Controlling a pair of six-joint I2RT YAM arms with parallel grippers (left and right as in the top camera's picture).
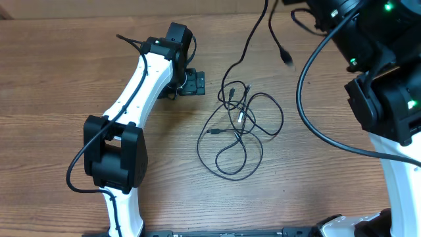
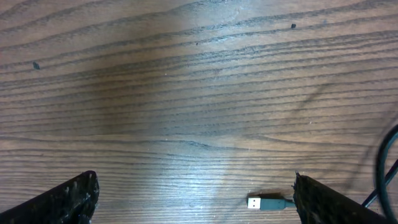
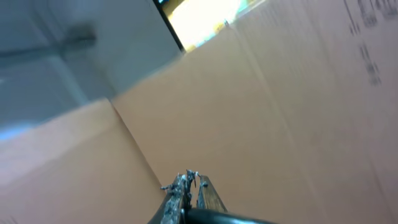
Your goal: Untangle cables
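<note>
Overhead view: the cables (image 1: 238, 125) lie in a loose tangle of loops on the wooden tabletop (image 1: 52, 66), near its middle, between my two arms.
Far strands: one cord climbs from the tangle past the top edge of the picture. A second comes back down beside it and ends in a dark plug (image 1: 287, 58), apart from the tangle.
Left pincer, overhead: my left pincer (image 1: 193, 83) sits low over the tabletop, just left of the tangle and not touching it.
Left pincer, left wrist view: my jaws stand spread wide and hold nothing. A pale-tipped plug (image 2: 255, 202) lies flat on the wood between them, just beside the finger on the right of the picture. A curve of cord shows at the right edge.
Right pincer, right wrist view: my right pincer (image 3: 191, 182) is lifted away from the tabletop and faces brown cardboard (image 3: 280, 124). Its fingers are pressed together. I cannot tell whether the dark shape at their base is a cord.
</note>
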